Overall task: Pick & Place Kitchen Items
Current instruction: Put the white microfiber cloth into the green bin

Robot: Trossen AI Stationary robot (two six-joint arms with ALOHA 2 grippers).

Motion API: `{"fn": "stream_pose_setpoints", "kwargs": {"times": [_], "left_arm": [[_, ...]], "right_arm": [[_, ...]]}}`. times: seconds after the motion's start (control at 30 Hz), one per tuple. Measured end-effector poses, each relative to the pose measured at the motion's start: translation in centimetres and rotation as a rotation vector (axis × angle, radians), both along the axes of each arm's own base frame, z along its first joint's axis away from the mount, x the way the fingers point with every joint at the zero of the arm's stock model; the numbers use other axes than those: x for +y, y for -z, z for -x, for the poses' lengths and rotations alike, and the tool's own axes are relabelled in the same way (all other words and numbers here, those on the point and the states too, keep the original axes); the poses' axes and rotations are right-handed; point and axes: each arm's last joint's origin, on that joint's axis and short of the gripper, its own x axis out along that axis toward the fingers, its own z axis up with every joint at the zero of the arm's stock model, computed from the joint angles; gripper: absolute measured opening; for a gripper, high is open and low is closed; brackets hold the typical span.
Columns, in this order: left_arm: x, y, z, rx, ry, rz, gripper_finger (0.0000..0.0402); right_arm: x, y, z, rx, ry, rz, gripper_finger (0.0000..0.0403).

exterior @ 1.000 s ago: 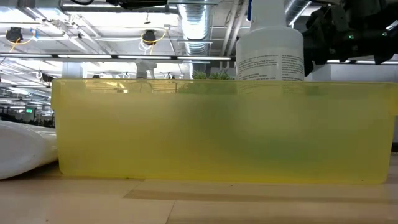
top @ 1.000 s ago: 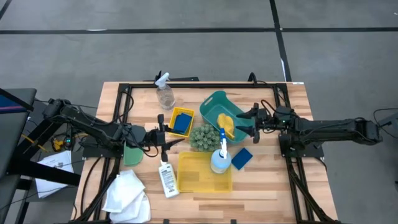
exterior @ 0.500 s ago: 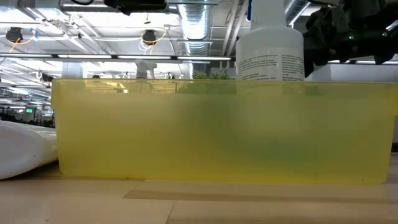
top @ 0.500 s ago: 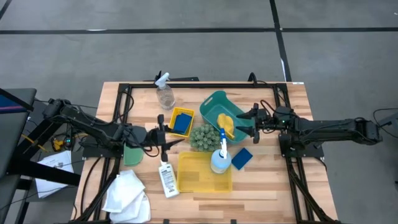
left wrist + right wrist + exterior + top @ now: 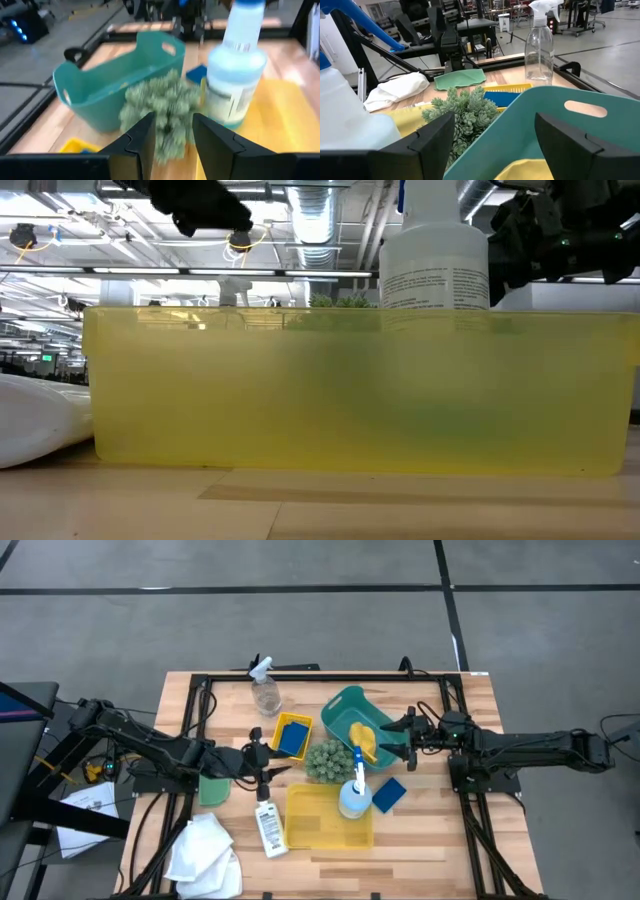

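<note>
We see the wooden surface from above, with both arms reaching toward its middle. The left hand hovers beside the small yellow bin, which holds a blue sponge. In the left wrist view its fingers stand a little apart and nothing is between them. The right hand is at the edge of the teal basket; its fingers are spread wide and hold nothing.

A yellow piece lies inside the teal basket. The green bumpy ball sits between the small bin and the basket. The blue spray bottle stands upright at the far corner of the large yellow bin, and a second blue sponge lies on the wood just beside it. The clear spray bottle stands near the far edge of the surface. The small white bottle lies flat beside the large bin, the white cloths are heaped at the near left corner, and a green cloth lies under the left arm.
</note>
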Motion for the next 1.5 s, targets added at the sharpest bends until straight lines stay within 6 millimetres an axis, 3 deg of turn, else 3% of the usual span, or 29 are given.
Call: {"fn": "stream_pose_setpoints", "kwargs": {"times": [0.4,0.67,0.97,1.5], "left_arm": [[1.0,4.2,3.4,0.477,-0.172,0.112,0.0128],[0.3,3.9,4.6,0.717,-0.104,0.46,0.016],[-1.9,3.5,5.7,0.913,0.029,0.764,0.019],[-6.7,4.6,8.5,1.136,-0.18,0.9,0.0192]], "right_arm": [[0.0,0.0,0.0,-0.004,0.0,0.001,0.0265],[0.0,-0.1,0.0,-0.014,0.0,0.003,0.0265],[0.0,-0.1,0.0,-0.006,-0.004,-0.001,0.0265],[0.0,0.0,0.0,0.003,-0.005,-0.003,0.0265]]}}
